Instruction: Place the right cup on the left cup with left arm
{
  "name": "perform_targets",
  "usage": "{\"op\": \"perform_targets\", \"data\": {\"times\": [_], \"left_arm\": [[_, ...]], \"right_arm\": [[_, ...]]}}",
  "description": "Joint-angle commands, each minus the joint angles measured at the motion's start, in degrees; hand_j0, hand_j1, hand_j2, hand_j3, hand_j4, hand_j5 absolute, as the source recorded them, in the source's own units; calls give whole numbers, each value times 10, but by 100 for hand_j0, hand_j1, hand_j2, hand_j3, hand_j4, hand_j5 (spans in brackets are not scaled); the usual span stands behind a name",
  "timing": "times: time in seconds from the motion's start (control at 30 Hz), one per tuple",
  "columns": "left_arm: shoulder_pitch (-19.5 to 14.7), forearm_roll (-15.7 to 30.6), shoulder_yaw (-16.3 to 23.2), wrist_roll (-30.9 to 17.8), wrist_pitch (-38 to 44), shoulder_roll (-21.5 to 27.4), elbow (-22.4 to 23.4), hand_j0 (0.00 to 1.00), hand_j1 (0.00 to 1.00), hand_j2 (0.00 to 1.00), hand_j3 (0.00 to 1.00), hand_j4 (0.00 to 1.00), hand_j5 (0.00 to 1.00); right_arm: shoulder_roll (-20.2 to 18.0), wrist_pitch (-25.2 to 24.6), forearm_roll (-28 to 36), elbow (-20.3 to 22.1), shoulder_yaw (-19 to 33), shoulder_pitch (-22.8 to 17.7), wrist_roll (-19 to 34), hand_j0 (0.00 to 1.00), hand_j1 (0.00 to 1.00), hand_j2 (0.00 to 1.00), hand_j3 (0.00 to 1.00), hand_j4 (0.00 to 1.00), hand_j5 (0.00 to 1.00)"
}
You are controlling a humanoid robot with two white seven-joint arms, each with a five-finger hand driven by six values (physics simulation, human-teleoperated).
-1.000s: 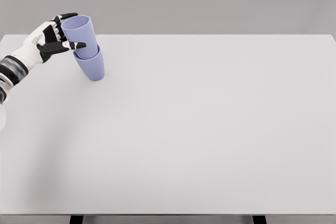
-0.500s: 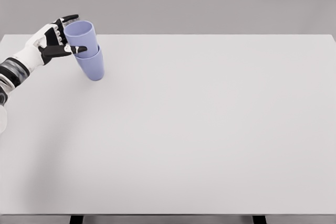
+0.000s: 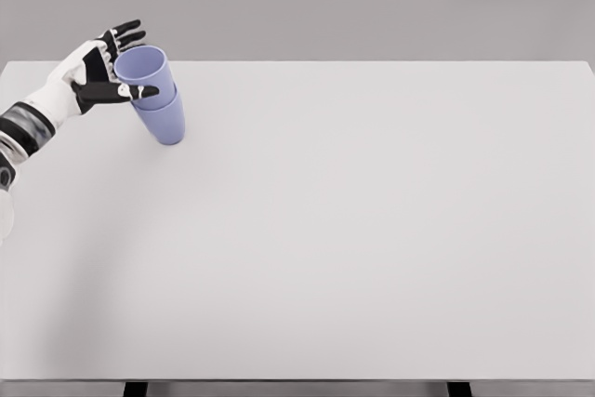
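Near the far left corner of the table (image 3: 372, 230), as the head view shows it, two lavender cups stand nested: the upper cup (image 3: 142, 66) sits inside the lower cup (image 3: 163, 118), and the pair leans, the open mouth tipped toward the left and the base resting on the table a little in from the far edge. The upper cup looks seated deep enough that only its top half rises above the lower cup's rim.

Judged from this, the stacking itself is done and the step in hand is the release. The left hand (image 3: 98, 76) is opened out, its fingers (image 3: 128, 32) spread and pointing up behind the upper cup's rim, while the thumb (image 3: 121, 92) lies straight across the front of the stack about where the two cups meet. Whether the thumb touches the cup wall or hangs just clear of it cannot be told. The white forearm runs down to the left edge of the picture, wrist raised above the table's left edge.

What the next move calls for is a clean retreat to the left and upward, with the thumb lifted off first, since a tilted stack could topple if brushed.

The right arm is out of sight.
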State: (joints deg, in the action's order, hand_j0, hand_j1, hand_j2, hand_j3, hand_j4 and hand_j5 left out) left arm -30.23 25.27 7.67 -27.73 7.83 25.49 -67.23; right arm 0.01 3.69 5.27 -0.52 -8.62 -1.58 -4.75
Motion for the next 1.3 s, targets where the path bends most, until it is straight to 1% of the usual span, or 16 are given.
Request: {"op": "perform_targets", "data": {"times": [0.0,0.13,0.37,0.53,0.67,0.87,0.97,1.1,1.27], "left_arm": [[0,3,-1,0,0,1,-8,100,100,100,100,100,100],[4,3,-3,0,0,2,-21,100,100,100,100,100,100],[3,3,-6,0,-1,4,-23,100,100,100,100,100,100],[3,3,-7,0,-1,4,-33,100,100,100,100,100,100],[6,3,-17,0,-1,5,-46,100,100,100,100,100,100],[6,4,-27,0,-1,6,-51,100,100,100,100,100,100],[13,4,-42,0,-1,7,-62,100,100,100,100,100,100],[33,5,-70,0,-1,17,-92,100,100,100,100,100,100],[71,6,-119,0,-1,20,-134,100,100,100,100,100,100]], "right_arm": [[0,0,0,0,0,0,0,100,100,100,100,100,100],[0,0,0,0,0,0,0,100,100,100,100,100,100],[0,0,0,0,0,0,0,100,100,100,100,100,100],[0,0,0,0,0,0,0,100,100,100,100,100,100],[0,0,0,0,0,0,0,100,100,100,100,100,100],[0,0,0,0,0,0,0,100,100,100,100,100,100],[0,0,0,0,0,0,0,100,100,100,100,100,100],[0,0,0,0,0,0,0,100,100,100,100,100,100],[0,0,0,0,0,0,0,100,100,100,100,100,100]]}}
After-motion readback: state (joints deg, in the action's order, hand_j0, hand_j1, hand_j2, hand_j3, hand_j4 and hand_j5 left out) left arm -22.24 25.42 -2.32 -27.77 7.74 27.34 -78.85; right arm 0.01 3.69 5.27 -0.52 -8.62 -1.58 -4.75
